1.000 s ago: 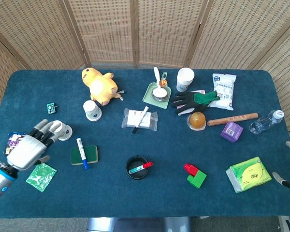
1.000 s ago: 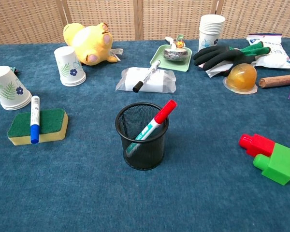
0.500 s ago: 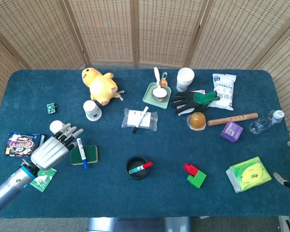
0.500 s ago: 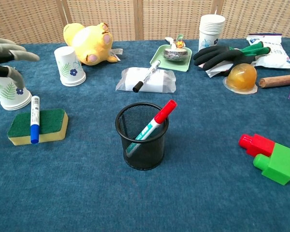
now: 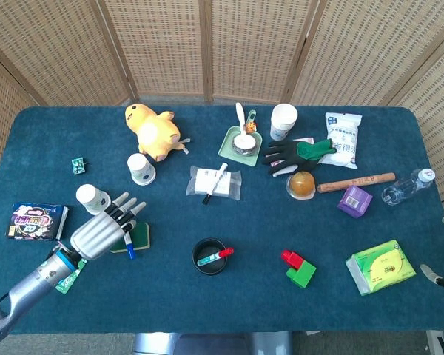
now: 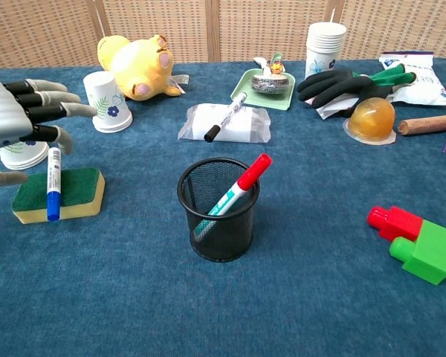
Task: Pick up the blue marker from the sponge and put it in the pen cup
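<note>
Above the sponge [image 6: 58, 195]: my left hand [image 5: 102, 230], fingers spread, holding nothing. Blue marker [image 6: 53, 183] lies across that sponge, bench [image 6: 297, 297] left. Pen cup [image 6: 218, 209], centre, holds a red marker [image 6: 235, 193]. Right hand barely visible, state unclear.

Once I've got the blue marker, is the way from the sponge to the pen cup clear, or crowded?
Bare cloth lies between the sponge and pen cup, and along the near edge. It is crowded behind: paper cups, wrapped pack. A red marker already leans inside the cup.
</note>
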